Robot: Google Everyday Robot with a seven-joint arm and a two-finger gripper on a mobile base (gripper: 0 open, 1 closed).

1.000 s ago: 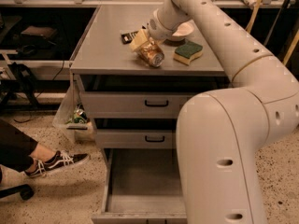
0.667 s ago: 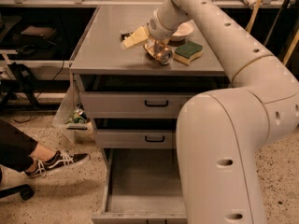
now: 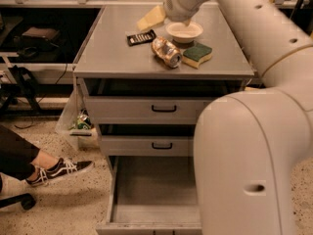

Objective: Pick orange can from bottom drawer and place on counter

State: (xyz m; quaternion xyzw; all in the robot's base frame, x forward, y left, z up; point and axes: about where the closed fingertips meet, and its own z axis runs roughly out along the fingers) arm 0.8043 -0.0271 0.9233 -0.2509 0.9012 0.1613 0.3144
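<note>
Camera view has the orange can [image 3: 166, 52] lying on its side on the counter [image 3: 112, 58], toward the front edge, just beside a green-and-yellow sponge [image 3: 197, 54], with a white bowl [image 3: 184, 32] behind both. The gripper [image 3: 151, 17] hangs over the counter's back edge, well clear of the can, and it's fully open. Bottom drawer [image 3: 156, 190] is pulled right out.
</note>
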